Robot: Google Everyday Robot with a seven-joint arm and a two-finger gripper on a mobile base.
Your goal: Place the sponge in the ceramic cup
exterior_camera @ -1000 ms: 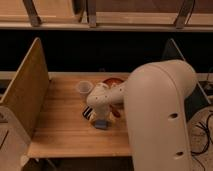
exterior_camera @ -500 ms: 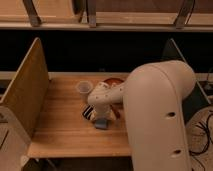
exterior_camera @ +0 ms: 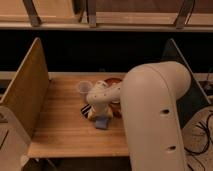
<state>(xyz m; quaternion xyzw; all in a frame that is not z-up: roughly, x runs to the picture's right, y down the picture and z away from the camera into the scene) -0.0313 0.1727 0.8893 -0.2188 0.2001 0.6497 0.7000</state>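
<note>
The blue-grey sponge (exterior_camera: 101, 123) lies on the wooden table (exterior_camera: 60, 130), near its middle. My gripper (exterior_camera: 97, 114) points down right over the sponge's far edge, at the end of the white wrist (exterior_camera: 100, 95), and looks open around the sponge's top. The pale ceramic cup (exterior_camera: 83, 88) stands upright just behind and to the left of the wrist, apart from the sponge. The big white arm housing (exterior_camera: 155, 115) hides the table's right side.
A reddish-brown dish (exterior_camera: 114, 82) sits behind the wrist, right of the cup. A black flat bar with pale stripes (exterior_camera: 86, 109) lies just left of the gripper. Upright wooden panels (exterior_camera: 25, 92) wall the table's left side, and a dark panel (exterior_camera: 172, 52) stands at the right.
</note>
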